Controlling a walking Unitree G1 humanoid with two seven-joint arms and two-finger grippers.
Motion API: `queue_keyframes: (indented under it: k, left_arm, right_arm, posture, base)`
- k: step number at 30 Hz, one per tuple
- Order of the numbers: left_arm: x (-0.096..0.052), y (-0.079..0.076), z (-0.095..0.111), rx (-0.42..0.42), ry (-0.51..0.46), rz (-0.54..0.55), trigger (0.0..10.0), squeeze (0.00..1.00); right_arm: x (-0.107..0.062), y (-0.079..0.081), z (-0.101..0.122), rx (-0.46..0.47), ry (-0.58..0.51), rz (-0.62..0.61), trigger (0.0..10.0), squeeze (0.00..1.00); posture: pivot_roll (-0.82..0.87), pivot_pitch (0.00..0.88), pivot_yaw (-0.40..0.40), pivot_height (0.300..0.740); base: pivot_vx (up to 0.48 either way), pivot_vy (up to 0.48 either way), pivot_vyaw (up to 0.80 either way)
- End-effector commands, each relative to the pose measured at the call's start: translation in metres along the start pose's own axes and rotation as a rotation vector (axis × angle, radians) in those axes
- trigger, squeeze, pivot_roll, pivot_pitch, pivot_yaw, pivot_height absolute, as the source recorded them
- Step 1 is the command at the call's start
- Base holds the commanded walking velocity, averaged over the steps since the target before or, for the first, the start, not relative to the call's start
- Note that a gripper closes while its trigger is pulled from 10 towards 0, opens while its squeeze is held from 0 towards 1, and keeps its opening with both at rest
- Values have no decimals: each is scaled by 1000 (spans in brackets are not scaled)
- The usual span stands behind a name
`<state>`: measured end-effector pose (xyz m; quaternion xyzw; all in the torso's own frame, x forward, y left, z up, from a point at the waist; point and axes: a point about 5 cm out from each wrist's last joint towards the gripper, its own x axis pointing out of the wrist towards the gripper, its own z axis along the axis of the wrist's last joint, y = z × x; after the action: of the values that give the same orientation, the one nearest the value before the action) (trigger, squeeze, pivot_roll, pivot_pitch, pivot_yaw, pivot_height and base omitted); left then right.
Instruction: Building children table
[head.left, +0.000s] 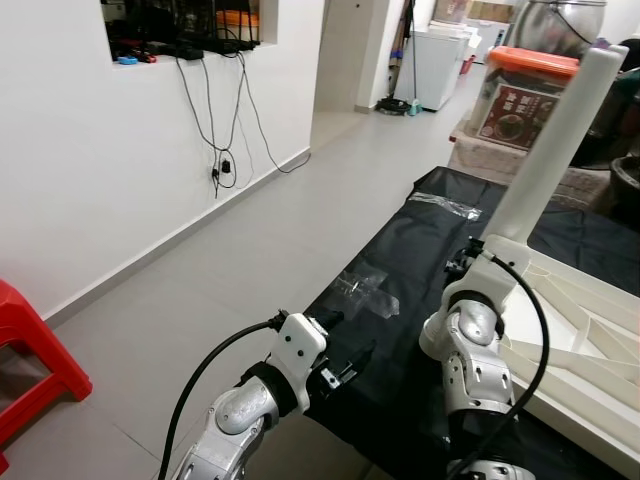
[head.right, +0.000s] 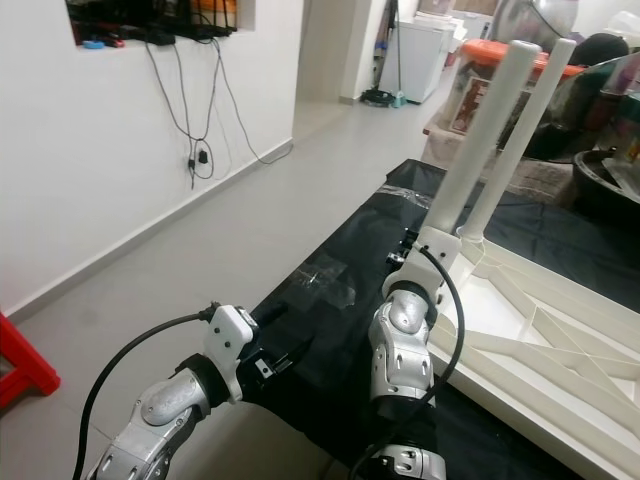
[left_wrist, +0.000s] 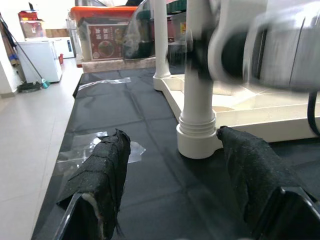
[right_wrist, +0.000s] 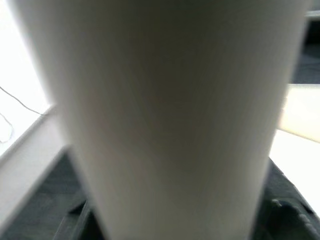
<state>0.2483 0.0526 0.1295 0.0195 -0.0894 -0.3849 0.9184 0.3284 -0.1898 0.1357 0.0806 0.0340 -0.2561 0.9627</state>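
Apparently the right pincer (head.right: 432, 240) grips the white table leg (head.right: 478, 135); left pincer (left_wrist: 175, 165) spread over black sheet (head.left: 420, 250).

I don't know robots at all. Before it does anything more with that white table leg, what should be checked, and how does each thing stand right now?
1. Near table leg upright in its corner socket of the upturned tabletop: ok.
2. Leg fully seated: cannot tell; its collar sits on the corner, the thread is hidden.
3. Right gripper at the leg's base: ok, though its grip cannot be seen.
4. Left gripper open, fingers apart, leg base ahead of it: ok.
5. Second leg standing behind: ok.
6. Loose plastic wrap on the black sheet near the left arm: not ok, could snag.
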Motion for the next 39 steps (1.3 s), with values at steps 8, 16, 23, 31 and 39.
queue_keyframes:
  k: [8,16,23,31,39]
  left_arm:
    - [1,-1,7,-15,-27,-1,10000,0]
    - [3,-4,7,-21,-26,-11,10000,0]
    - [3,-4,7,-18,-22,-12,10000,0]
    - [2,-5,9,-18,-20,-14,10000,0]
    - [1,-4,9,-20,-17,-14,10000,0]
  right_arm:
    - [8,10,7,41,-16,535,10000,0]
    - [-6,5,21,-6,109,1219,10000,0]
    - [-11,10,22,-102,142,1404,10000,0]
    - [-4,22,35,-157,102,1559,0,0]
    - [-10,30,34,-99,-2,1497,0,0]
  posture:
    - [137,0,-100,740]
    - [145,0,-99,740]
    - [145,0,-99,740]
    - [165,0,-104,740]
    - [159,0,-95,740]
  base:
    - [0,0,0]
    - [0,0,0]
    - [0,0,0]
    - [0,0,0]
    - [0,0,0]
